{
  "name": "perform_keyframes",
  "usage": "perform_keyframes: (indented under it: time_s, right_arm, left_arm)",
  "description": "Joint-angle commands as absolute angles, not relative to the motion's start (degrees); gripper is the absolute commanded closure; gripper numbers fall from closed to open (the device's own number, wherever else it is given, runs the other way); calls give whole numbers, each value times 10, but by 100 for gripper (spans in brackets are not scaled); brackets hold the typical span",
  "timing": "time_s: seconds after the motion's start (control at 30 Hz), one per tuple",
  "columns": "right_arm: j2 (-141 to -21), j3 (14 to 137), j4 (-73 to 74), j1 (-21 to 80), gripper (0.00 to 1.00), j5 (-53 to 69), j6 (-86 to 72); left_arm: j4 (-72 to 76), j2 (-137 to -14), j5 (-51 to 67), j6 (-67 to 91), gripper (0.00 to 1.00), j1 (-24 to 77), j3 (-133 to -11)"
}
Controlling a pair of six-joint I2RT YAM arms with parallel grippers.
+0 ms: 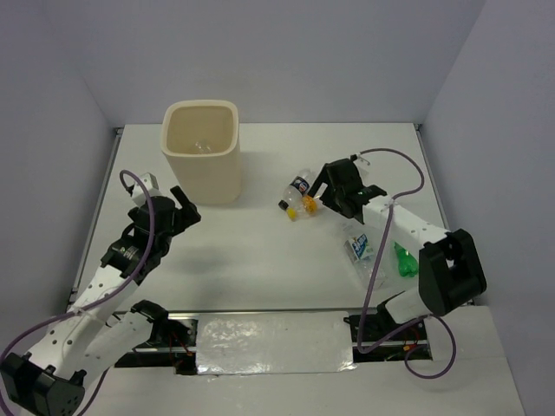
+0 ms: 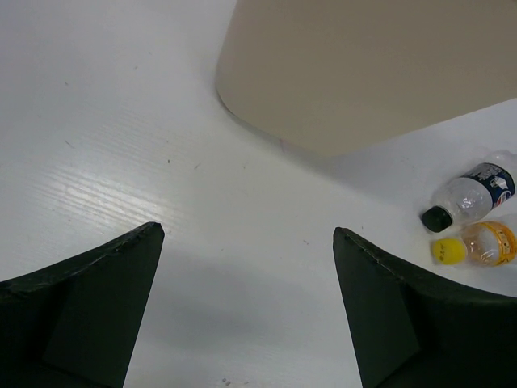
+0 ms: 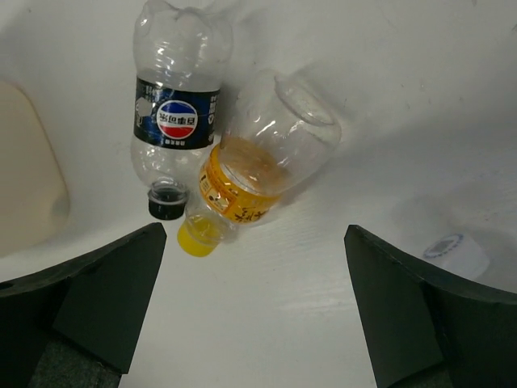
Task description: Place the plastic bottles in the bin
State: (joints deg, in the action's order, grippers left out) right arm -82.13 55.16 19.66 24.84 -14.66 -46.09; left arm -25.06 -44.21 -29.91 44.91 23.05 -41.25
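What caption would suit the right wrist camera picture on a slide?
Open right gripper poised over a yellow-capped orange-labelled bottle lying beside a black-capped blue-labelled bottle.

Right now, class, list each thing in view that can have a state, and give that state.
bin: upright, open-topped.
black-capped bottle: on its side, cap on.
yellow-capped bottle: on its side, cap on.
green bottle: lying down.
blue-label bottle: lying down.
left claw: open, empty.
right claw: open, empty.
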Motion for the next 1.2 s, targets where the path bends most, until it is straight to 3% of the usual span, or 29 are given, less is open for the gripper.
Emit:
perform_keyframes:
  time_s: [0.0, 0.4, 0.6, 0.67, 0.8, 0.9, 1.17]
  right_arm:
    - [-844, 527, 109, 245, 0, -170, -551]
    - [-983, 543, 38, 242, 2, -203, -649]
    - [-979, 528, 33, 240, 21, -240, -653]
    - [-965, 517, 29, 242, 36, -255, -643]
    - [-903, 497, 25, 242, 53, -280, -621]
    - [-841, 488, 19, 243, 61, -294, -579]
    - [-748, 590, -102, 299, 63, -224, -295]
  left_arm:
    - [-215, -447, -275, 429, 1, 228, -421]
    - [-210, -436, -288, 428, 1, 226, -407]
    - [-212, -440, -286, 428, 1, 224, -410]
    - [-212, -443, -285, 430, 1, 225, -410]
    - [-207, -447, -280, 428, 1, 225, -410]
    - [-210, -449, -280, 429, 1, 224, -411]
    - [-207, -436, -284, 429, 1, 222, -403]
